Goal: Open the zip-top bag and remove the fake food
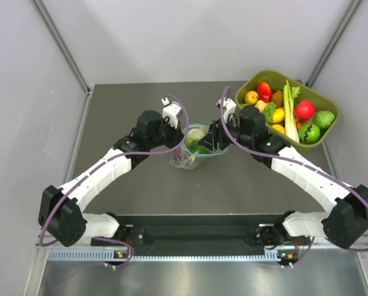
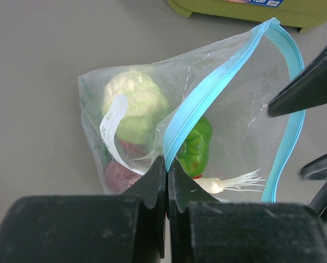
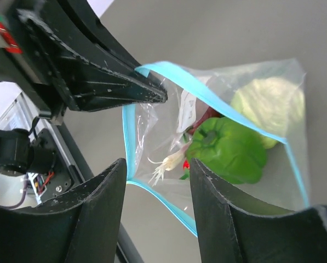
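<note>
Teal strip (image 2: 207, 98) of zip-top bag (image 2: 240, 109) pinched in left hand (image 2: 167, 161); right hand (image 3: 158, 167) agape: reach into open bag, grasp food.

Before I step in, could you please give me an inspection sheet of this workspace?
Surface: dark grey table, no spills seen.
Job's things: zip-top bag mouth open; cabbage and green pepper inside.
Clutter: olive tub of toy produce, far right corner.
Grippers: left gripper jaws shut on the zip strip; right gripper jaws open at the bag's mouth, heading for the food inside.
Cables: purple cables along both arms.
Surroundings: pale walls; nothing else seen.
</note>
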Tool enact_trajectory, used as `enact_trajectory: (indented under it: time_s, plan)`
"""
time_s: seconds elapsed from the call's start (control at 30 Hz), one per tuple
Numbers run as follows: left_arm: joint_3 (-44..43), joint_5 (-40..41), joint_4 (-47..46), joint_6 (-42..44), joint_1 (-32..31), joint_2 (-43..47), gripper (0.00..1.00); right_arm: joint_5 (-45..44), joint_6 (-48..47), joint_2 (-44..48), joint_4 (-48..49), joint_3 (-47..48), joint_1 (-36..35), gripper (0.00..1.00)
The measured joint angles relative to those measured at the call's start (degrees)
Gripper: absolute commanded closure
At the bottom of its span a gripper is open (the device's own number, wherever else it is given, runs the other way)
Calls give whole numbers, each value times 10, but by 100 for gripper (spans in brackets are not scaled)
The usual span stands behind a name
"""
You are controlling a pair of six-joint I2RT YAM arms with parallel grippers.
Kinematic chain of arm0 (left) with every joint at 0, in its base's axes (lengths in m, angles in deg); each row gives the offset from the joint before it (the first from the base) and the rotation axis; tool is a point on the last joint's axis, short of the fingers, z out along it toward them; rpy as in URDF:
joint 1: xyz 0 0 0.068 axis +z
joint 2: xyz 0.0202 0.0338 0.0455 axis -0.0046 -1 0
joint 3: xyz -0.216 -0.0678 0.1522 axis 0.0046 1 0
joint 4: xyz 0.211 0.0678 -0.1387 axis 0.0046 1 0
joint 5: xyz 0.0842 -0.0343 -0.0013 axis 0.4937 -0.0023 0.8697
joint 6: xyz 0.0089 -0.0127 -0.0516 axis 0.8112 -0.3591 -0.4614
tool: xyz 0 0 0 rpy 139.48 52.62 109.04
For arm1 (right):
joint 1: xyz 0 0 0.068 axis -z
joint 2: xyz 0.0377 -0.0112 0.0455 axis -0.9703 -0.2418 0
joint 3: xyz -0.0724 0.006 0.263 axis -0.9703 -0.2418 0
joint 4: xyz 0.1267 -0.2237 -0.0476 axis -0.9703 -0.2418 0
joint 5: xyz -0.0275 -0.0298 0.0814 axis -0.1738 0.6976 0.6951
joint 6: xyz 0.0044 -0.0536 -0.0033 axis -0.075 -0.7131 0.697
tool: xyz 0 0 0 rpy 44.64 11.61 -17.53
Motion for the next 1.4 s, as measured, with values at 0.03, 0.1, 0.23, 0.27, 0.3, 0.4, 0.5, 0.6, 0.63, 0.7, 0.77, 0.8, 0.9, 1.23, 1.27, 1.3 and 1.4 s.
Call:
enact_trajectory:
  time_s: [0.03,0.1,0.23,0.27,0.3,0.4,0.5,0.6,0.63,0.7,0.77,0.8,0.9,1.23,1.27,1.3,1.4]
  plan:
    - [0,-1,0,0,0,0,100,0,3,-7,0,0,-3,51]
    - [0,-2,0,0,0,0,100,-1,4,-17,1,0,-8,51]
    - [0,-2,0,0,0,0,100,-3,4,-43,0,0,-21,51]
    - [0,-2,0,0,0,0,100,-3,4,-50,-1,0,-24,51]
    - [0,-3,0,0,0,0,100,-4,4,-57,-3,0,-28,51]
    - [0,-4,0,0,0,0,100,-8,3,-74,-10,0,-38,49]
    - [0,-5,1,0,0,0,100,-14,2,-84,-21,1,-45,49]
    - [0,-6,3,0,0,0,100,-18,-1,-88,-33,8,-50,50]
    - [0,-6,3,0,0,0,100,-19,-3,-89,-38,11,-53,51]
    - [0,-6,3,0,0,0,100,-19,-6,-92,-47,20,-56,56]
    - [0,-6,3,0,0,0,100,-19,-10,-97,-53,29,-60,64]
    - [0,-6,3,0,0,0,100,-20,-13,-102,-58,35,-62,72]
    - [0,-6,3,0,0,0,100,-21,-19,-115,-68,45,-66,84]
    - [0,-6,3,0,0,0,100,-45,-28,-134,-103,53,-69,100]
    - [0,-6,3,0,0,0,100,-51,-28,-132,-104,53,-69,100]
    - [0,-6,3,0,0,0,100,-58,-29,-129,-106,53,-69,100]
    - [0,-6,3,1,0,0,100,-81,-30,-109,-107,53,-71,100]
